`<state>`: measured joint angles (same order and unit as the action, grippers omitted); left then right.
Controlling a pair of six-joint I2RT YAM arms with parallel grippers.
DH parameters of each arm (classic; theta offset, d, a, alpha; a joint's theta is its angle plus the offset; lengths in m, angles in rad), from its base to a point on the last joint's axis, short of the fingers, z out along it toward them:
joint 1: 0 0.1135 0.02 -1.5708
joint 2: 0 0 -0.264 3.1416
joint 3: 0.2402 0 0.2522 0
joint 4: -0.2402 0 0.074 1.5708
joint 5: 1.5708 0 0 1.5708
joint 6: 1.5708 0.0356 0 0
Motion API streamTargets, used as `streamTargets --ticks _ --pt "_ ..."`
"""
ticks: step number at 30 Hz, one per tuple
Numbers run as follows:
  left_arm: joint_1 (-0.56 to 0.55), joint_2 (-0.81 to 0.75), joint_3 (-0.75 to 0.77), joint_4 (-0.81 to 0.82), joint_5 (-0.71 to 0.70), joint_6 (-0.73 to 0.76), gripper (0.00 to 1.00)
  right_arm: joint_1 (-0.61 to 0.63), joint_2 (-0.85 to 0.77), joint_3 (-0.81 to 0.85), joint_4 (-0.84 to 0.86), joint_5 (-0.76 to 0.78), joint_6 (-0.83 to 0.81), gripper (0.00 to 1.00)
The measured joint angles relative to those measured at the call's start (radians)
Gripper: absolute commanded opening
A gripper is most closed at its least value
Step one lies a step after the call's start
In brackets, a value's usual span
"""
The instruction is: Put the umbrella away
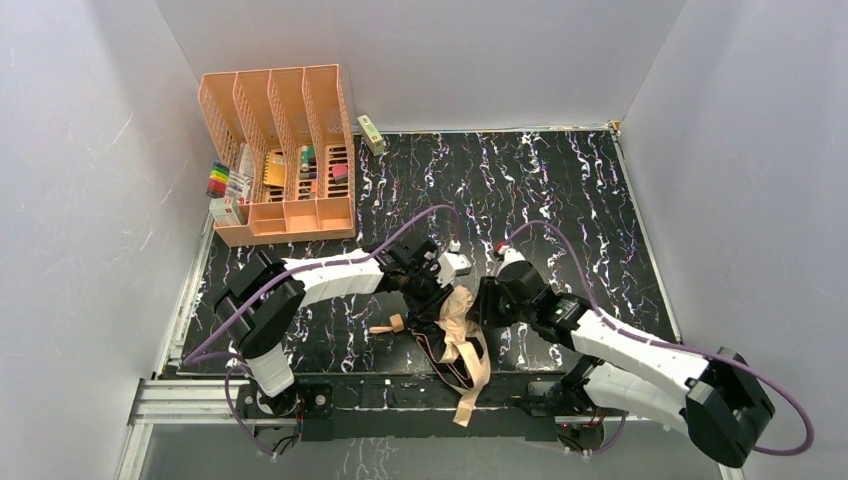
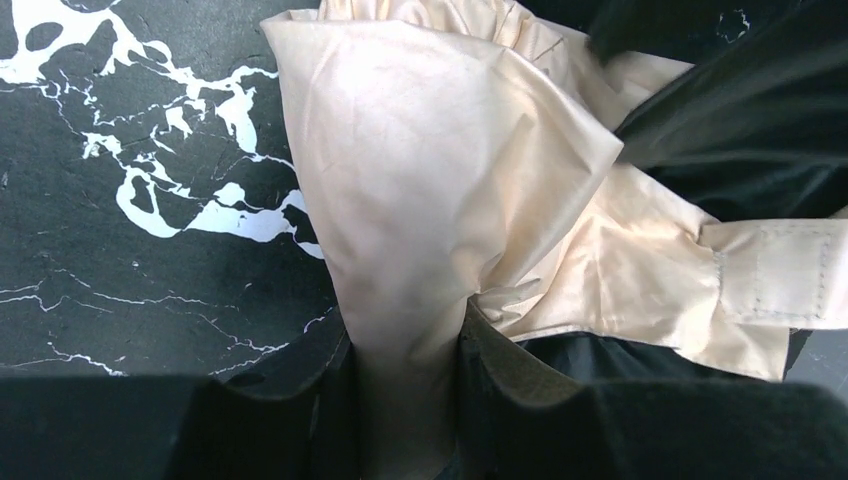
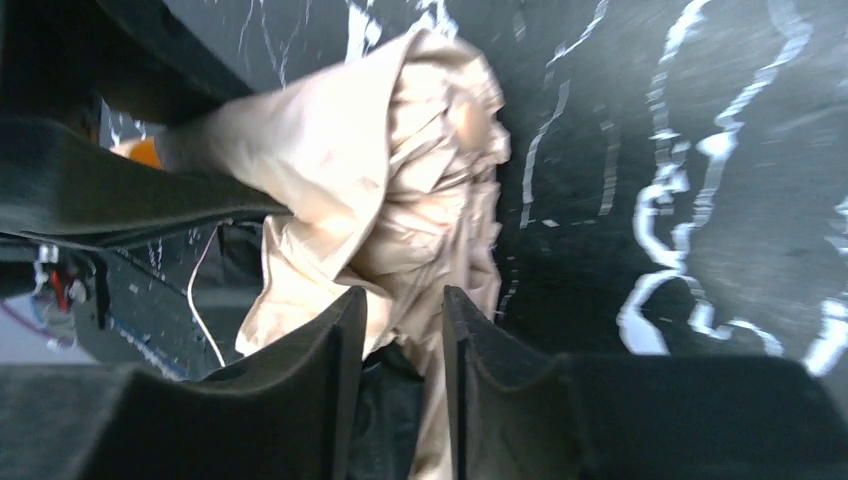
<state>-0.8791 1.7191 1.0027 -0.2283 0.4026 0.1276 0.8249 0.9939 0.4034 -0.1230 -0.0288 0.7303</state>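
The umbrella (image 1: 463, 345) lies crumpled at the near table edge, its fabric trailing over it. My left gripper (image 2: 405, 350) is pinched onto a fold. My right gripper (image 3: 405, 310) stands slightly parted around cloth, and I can't tell if it grips. I judge we're gathering the canopy; next, cinch the strap (image 2: 780, 275) around it.

One high view, two wrist close-ups.
Overhead looks down on the whole table (image 1: 560, 200); both wrist cameras sit close on the shared umbrella (image 1: 459, 318).

White arms (image 1: 330, 272), purple cables (image 1: 410, 222), black left hand (image 2: 405, 335), black right hand (image 3: 402, 295)
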Motion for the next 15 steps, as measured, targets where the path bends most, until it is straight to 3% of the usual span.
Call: streamTargets --ticks 6,10,15 --pt "-0.012 -0.003 0.005 -0.014 -0.041 0.010 0.00 -0.063 -0.087 0.112 -0.172 0.145 -0.072 0.48" --pt "-0.025 -0.021 -0.006 0.000 -0.082 0.044 0.00 -0.087 -0.080 0.145 -0.171 0.224 -0.150 0.48" --pt "-0.033 -0.094 -0.088 0.071 -0.137 0.130 0.00 -0.105 -0.048 0.164 -0.148 0.247 -0.291 0.60"
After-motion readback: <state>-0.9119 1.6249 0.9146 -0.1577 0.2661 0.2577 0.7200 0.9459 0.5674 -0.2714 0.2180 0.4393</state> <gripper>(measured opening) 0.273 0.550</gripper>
